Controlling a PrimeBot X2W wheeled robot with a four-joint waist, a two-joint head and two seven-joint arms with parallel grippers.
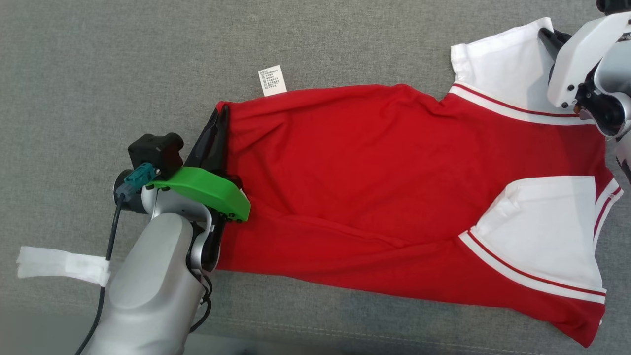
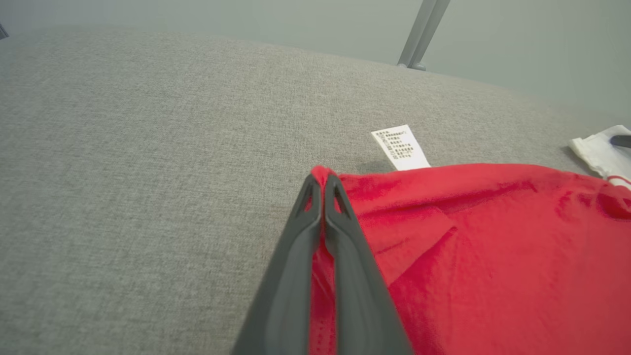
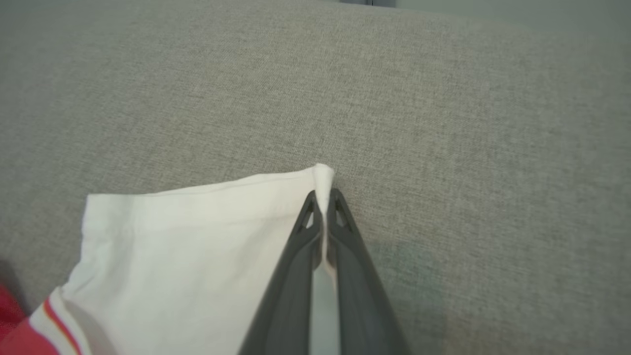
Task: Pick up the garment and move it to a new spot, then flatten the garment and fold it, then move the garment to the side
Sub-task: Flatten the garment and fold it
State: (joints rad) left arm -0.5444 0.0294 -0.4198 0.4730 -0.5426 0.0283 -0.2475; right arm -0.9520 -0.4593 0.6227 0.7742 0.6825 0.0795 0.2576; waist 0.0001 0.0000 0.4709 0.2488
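Garment's (image 1: 374,187) long axis runs between the 2 arms — left gripper (image 2: 323,182) clamped on its red hem corner (image 2: 320,171), right gripper (image 3: 323,197) on the white sleeve (image 3: 197,236).

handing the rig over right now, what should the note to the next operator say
Left gripper: shut on the red hem corner of the shirt.
Right gripper: shut on the corner of the far white sleeve.
The shirt is spread lengthwise on the grey surface, hem toward the left arm, with creases across the middle. Its label sticks out at the far edge.
Done: both corners gripped, shirt laid out roughly flat.
Left: smooth the creases, fold, move it to the side. Whether it was already moved to a new spot cannot be told.
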